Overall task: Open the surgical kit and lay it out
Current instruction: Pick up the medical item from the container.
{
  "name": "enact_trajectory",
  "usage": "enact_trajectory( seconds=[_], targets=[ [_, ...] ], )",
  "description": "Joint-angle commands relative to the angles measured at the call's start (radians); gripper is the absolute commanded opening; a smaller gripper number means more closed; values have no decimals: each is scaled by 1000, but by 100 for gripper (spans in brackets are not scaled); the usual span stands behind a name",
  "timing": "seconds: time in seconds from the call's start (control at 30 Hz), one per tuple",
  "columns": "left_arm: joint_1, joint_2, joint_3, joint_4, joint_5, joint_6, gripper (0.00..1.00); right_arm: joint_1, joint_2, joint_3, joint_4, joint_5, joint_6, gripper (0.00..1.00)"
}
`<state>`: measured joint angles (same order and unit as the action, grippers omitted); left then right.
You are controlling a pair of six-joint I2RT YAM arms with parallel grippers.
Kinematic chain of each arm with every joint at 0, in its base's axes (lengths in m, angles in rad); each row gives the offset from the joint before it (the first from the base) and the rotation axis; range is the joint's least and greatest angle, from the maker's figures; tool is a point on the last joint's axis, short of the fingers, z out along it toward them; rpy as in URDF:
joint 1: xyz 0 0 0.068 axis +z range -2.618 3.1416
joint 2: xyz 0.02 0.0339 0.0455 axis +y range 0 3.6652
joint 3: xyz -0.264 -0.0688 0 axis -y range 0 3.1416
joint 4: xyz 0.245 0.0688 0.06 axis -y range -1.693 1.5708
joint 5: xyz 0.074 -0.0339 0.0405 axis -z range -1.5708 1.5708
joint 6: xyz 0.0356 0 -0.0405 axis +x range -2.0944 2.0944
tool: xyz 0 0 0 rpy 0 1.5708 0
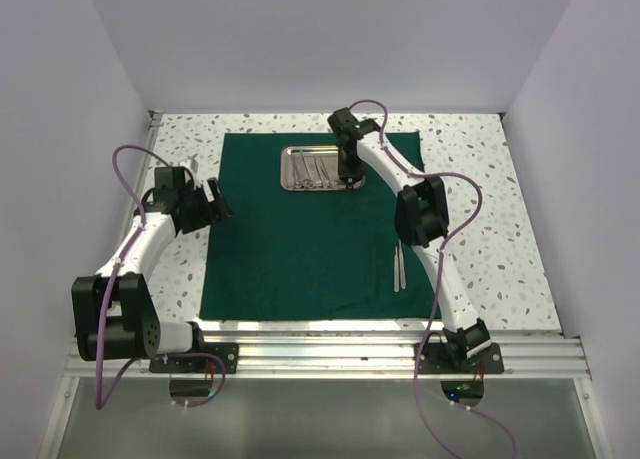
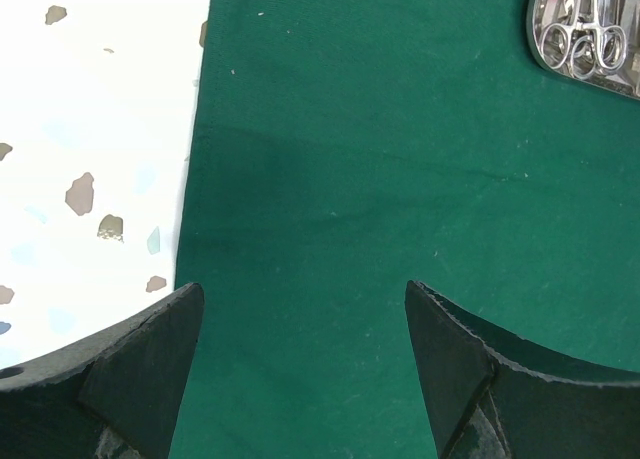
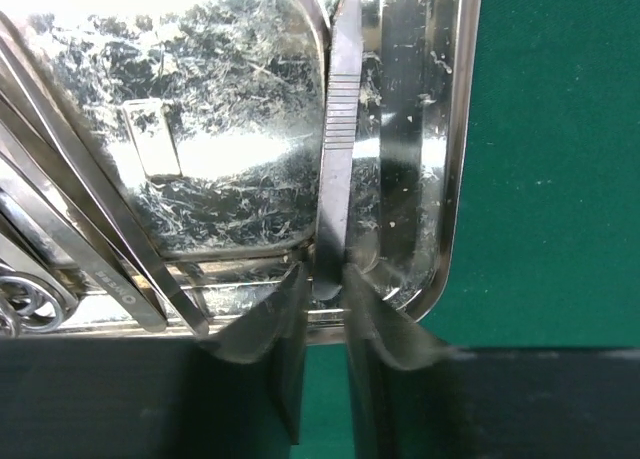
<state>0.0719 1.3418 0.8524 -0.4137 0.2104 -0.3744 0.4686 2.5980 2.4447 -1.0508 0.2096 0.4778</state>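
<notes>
My right end effector (image 3: 323, 284) is clamped on a slim instrument (image 3: 340, 109) in the tray (image 3: 455, 199). I'd lift it straight up, clearing the near rim. My left end effector (image 2: 303, 291) hangs wide open, empty.

No text can be read. One instrument (image 3: 92, 251) in the tray (image 3: 455, 179) bears tiny engraving, too blurred to read.

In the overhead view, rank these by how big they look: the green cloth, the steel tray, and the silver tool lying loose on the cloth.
1. green cloth, by far the largest
2. steel tray
3. loose silver tool, smallest, just a thin sliver
</notes>
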Motion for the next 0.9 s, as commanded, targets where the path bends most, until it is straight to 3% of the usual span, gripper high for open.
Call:
enact_trajectory(
  seconds=[0.0, 0.17, 0.43, 0.87],
  targets=[
    [8, -1, 4, 15, -9, 9, 85, 15, 59, 25, -69, 33, 5, 18],
    [8, 0, 2, 18, -19, 11, 85, 33, 93, 45, -97, 42, 2, 0],
    [8, 10, 0, 26, -16, 11, 85, 33, 63, 97, -89, 34, -1, 0],
    [8, 16, 1, 36, 10, 5, 85, 22, -156, 74, -40, 57, -21, 0]
  ],
)
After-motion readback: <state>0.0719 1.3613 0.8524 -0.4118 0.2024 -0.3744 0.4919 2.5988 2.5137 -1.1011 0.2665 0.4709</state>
